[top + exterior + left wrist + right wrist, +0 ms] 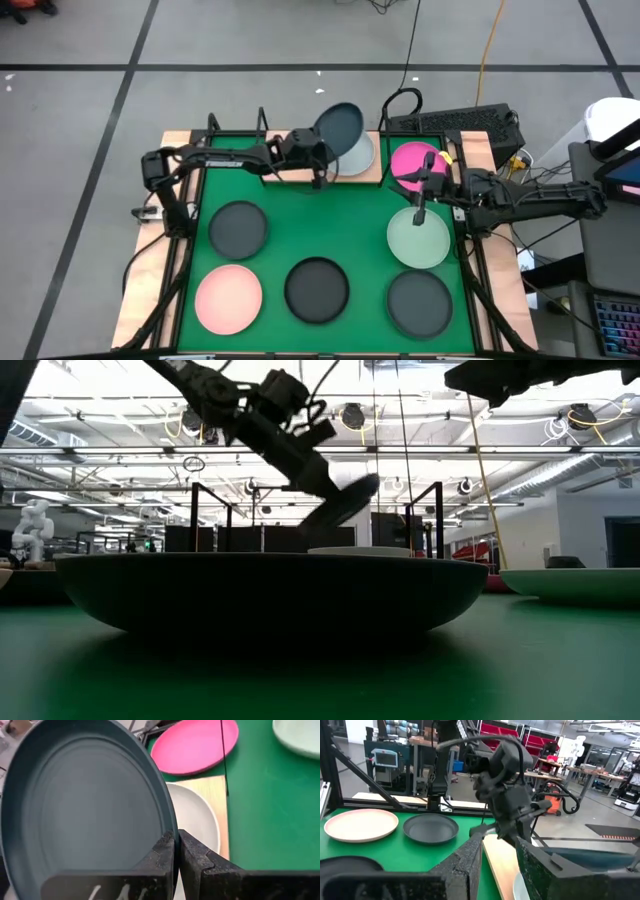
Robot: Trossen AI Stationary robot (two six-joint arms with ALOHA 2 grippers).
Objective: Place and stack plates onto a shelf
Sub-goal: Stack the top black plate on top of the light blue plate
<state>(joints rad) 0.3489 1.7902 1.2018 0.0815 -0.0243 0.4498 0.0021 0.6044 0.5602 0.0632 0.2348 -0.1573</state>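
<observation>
Progress is early: my left gripper [322,152], jaws clamped on a dark plate [338,124], hovers over the shelf [300,172] and its white plate [358,157]; my right gripper [420,205] waits, jaws apart, six plates remaining.

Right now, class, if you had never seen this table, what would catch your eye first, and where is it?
The left gripper grips a dark blue-grey round plate, tilted in the air above a white round plate lying on the light-wood shelf board at the mat's far edge. The right gripper, open, hangs over the pale green plate, with the magenta plate just beyond it.
</observation>
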